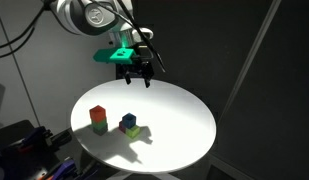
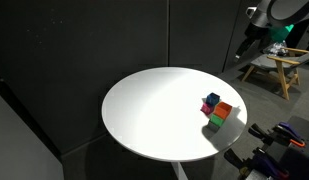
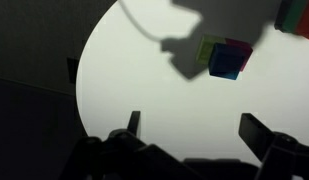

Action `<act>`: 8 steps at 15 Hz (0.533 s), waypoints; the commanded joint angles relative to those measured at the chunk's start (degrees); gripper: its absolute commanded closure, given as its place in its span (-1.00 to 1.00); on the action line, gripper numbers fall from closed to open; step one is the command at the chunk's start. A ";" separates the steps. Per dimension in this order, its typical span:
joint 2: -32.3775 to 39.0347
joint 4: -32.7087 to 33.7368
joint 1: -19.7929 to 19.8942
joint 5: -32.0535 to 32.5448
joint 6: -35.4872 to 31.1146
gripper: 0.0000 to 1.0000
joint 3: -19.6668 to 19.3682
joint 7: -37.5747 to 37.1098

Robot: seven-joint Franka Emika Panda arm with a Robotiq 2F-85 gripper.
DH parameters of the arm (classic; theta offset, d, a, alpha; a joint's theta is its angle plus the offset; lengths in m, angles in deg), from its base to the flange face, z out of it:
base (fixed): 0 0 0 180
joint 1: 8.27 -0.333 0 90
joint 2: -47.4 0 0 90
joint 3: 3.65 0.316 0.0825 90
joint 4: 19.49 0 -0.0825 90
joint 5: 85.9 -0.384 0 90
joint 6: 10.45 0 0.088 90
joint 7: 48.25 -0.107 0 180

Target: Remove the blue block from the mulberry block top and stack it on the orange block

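Round white worktop (image 1: pixel 184 110) is carrying all the cubes. End effector (image 1: pixel 135 70) is hovering over its 12 o'clock rim, fingers standing apart and gripping nothing. Blue block (image 1: pixel 128 120) is sitting near centre, touching a yellow-green cube (image 1: pixel 134 131), with mulberry block (image 2: pixel 210 98) barely showing and orange block (image 1: pixel 97 113) at blue's 9 o'clock.

The wrist view's corner crops the orange block (image 3: pixel 299 12) — its bottom edge (dark, blurred) crops the gripper (image 3: pixel 191 132).
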 commanded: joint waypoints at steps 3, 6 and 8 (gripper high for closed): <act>5.20 5.83 -2.50 -7.08 3.85 -1.00 0.20 3.99; 8.22 8.82 -3.39 -11.05 5.99 -1.00 0.46 6.86; 10.31 10.99 -3.58 -13.83 7.98 -1.00 0.86 9.36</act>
